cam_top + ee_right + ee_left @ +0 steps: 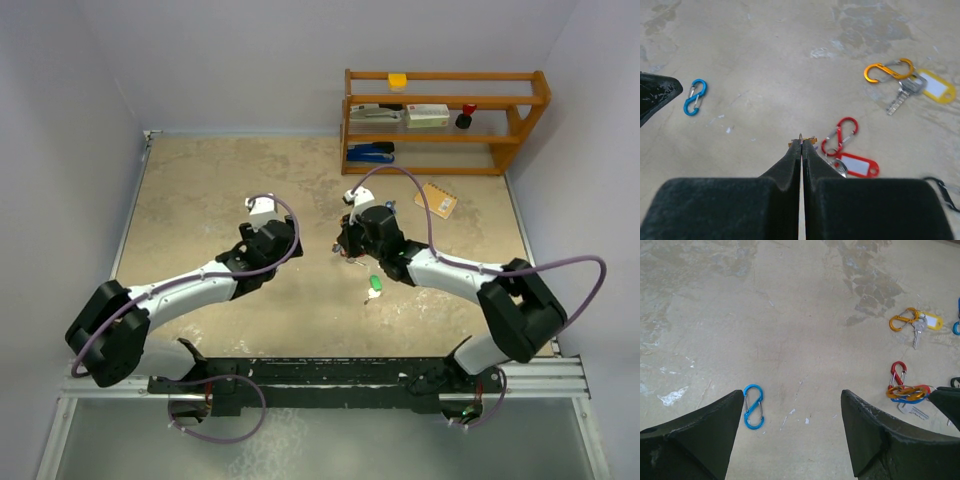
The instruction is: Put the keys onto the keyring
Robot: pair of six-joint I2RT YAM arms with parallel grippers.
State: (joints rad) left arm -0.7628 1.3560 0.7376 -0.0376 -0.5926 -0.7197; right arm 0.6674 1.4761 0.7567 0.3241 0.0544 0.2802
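Keys (899, 96) lie on the table (765, 45): one with a yellow tag (938, 86) on an orange clip (888, 71), one with a red tag (856, 165) by the right gripper (801, 145), whose fingers (789, 162) pinch another orange clip (maybe the keyring). Left gripper (792, 395) fingers (700, 430) are wide apart, empty. Most of the job looks not done yet. The wooden shelf (500, 101) holds boxes (428, 115).

I've got the left arm (190, 285) stretched forward and inward from its base, with the left end effector (792, 395) tilted downward and its fingers (695, 440) spread wide apart. The right arm (450, 270) bends in from the other side toward the middle. The right end effector (801, 142) points down, its fingers (785, 170) pressed flat together.
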